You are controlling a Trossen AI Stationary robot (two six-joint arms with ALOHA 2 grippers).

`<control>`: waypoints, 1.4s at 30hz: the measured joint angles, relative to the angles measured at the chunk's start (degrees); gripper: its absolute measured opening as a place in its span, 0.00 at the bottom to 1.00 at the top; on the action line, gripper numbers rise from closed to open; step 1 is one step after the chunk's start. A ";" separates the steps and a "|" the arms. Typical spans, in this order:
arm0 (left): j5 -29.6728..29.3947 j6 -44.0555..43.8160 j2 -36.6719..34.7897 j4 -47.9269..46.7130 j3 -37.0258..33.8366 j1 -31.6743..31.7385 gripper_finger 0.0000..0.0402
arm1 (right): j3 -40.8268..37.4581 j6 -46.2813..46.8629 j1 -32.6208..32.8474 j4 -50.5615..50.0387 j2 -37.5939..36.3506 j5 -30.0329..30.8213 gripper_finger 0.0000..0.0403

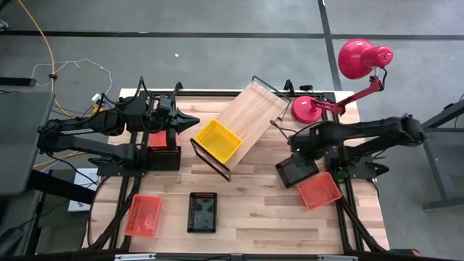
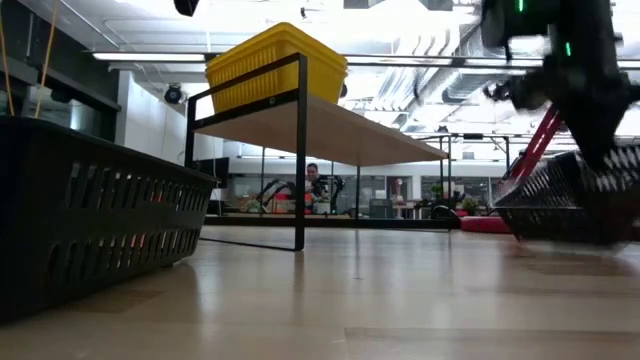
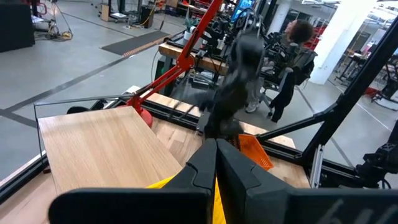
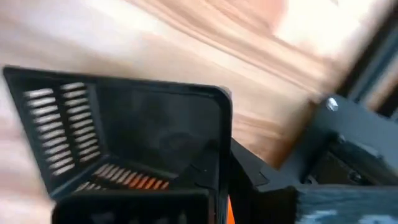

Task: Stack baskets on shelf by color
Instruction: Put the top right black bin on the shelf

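From above we see the pale wooden table [image 1: 254, 206] with the long light-wood shelf board on its thin black wire frame [image 1: 250, 116] lying askew near the middle, and a yellow plastic mesh basket [image 1: 217, 140] sitting on the end of that shelf nearer the left arm. The right pincer [image 1: 299, 154] grips the rim of a black mesh basket [image 1: 295, 172], which is just beside an orange mesh basket [image 1: 319, 190] at the table's right edge; the left pincer [image 1: 194, 121] waits closed, close to the yellow basket. Another orange basket [image 1: 143, 214] and a second black basket [image 1: 202, 212] lie apart along the front of the table, and a red desk lamp [image 1: 341, 80] stands behind the shelf. At table height we see the yellow basket [image 2: 277, 65] on top of the shelf [image 2: 320, 125], a black basket [image 2: 85, 215] large in the foreground, and the right arm holding up the other black basket [image 2: 560, 205], which looks tilted. From the left wrist we see the left pincer [image 3: 216, 165] with its fingers pressed together, the shelf board [image 3: 106, 149] ahead, and a person [image 3: 292, 62] in the room beyond. From the right wrist we see the right pincer's fingers [image 4: 245, 171] closed on the wall of the black basket [image 4: 130, 134], with orange showing through its slots.
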 joint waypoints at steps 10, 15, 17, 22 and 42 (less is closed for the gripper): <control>-0.16 0.09 0.00 -0.08 0.00 0.00 0.00 | 21.44 0.84 3.41 -0.55 -7.11 12.45 0.01; -0.16 1.08 0.00 -0.31 0.00 0.00 0.00 | 20.20 16.48 4.97 7.89 -7.61 34.36 0.01; -0.16 1.39 0.00 -0.41 0.00 0.00 0.00 | 17.51 21.54 5.04 13.47 -7.54 38.83 0.01; -0.16 1.14 0.00 -0.44 0.00 0.00 0.00 | 9.99 27.21 2.72 26.76 -5.87 36.07 0.00; -0.16 2.02 0.00 -0.42 0.00 0.00 0.00 | 1.30 48.65 2.05 48.05 3.19 32.17 0.02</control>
